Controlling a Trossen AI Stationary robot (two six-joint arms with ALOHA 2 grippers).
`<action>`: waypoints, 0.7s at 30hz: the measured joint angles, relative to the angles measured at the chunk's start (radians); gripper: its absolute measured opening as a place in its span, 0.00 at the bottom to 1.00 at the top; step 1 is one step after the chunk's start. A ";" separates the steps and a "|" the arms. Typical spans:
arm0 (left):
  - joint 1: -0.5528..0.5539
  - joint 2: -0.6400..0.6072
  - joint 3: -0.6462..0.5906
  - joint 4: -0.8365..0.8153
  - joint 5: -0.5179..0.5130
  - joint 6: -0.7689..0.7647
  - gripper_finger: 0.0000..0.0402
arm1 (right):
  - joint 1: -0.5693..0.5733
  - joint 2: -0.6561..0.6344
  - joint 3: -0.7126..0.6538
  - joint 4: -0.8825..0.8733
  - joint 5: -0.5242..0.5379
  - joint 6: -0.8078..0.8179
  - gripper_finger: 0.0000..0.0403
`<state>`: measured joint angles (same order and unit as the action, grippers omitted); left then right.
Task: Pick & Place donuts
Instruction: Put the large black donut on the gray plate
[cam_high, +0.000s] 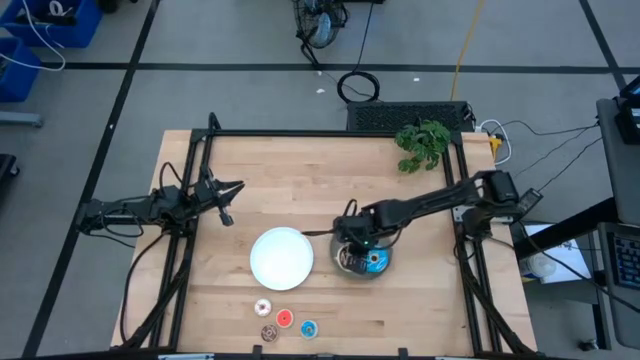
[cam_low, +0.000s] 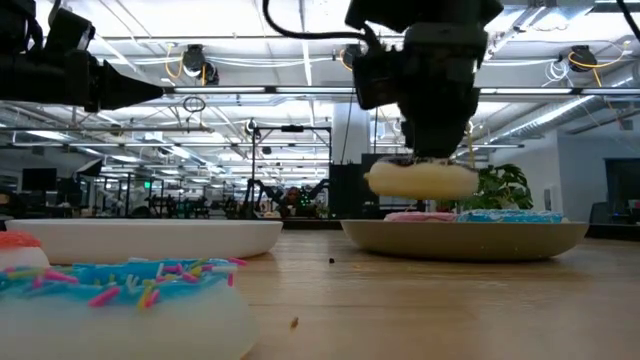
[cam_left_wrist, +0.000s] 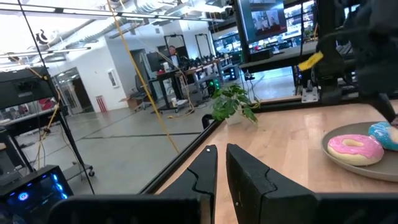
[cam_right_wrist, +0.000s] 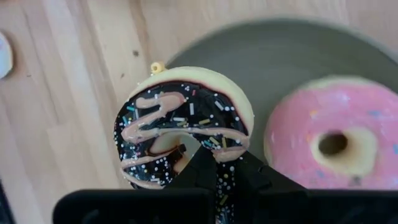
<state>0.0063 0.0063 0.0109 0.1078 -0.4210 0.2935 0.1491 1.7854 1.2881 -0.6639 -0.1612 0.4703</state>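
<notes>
My right gripper (cam_right_wrist: 214, 177) is shut on the brown streaked donut (cam_right_wrist: 183, 124), which hangs (cam_low: 422, 180) just above the grey plate (cam_low: 465, 240) near its left rim (cam_high: 345, 262). A pink donut (cam_right_wrist: 333, 146) and a blue sprinkled donut (cam_left_wrist: 385, 134) lie flat on that plate. Several tiny donuts (cam_high: 284, 318) lie flat on the table near its front edge, in front of the white plate (cam_high: 281, 257). My left gripper (cam_left_wrist: 222, 163) waits slightly open over the table's left side (cam_high: 228, 200), holding nothing. My right gripper pinches the brown donut's ring on the side nearest the wrist (cam_right_wrist: 217, 149), between its two fingers. They slant down on it from above and from the table's right. The fingers cover the place of contact. The donut hangs about level, icing up, clear of the plate.
A green toy plant (cam_high: 422, 145) stands at the table's far right. A black frame (cam_high: 300, 133) runs along the table's edges. Bare wood lies between the two plates and behind them.
</notes>
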 joint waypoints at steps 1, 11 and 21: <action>0.000 0.000 0.000 0.000 0.000 0.000 0.10 | 0.000 0.012 0.000 0.022 -0.002 -0.001 0.02; 0.000 0.000 0.000 0.001 0.000 0.000 0.10 | 0.001 0.087 0.000 0.077 -0.021 -0.050 0.02; 0.000 0.000 0.000 -0.002 0.000 -0.004 0.10 | -0.005 0.126 0.001 0.074 0.001 -0.100 0.03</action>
<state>0.0060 0.0067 0.0109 0.1060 -0.4212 0.2896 0.1444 1.9112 1.2888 -0.5900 -0.1605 0.3703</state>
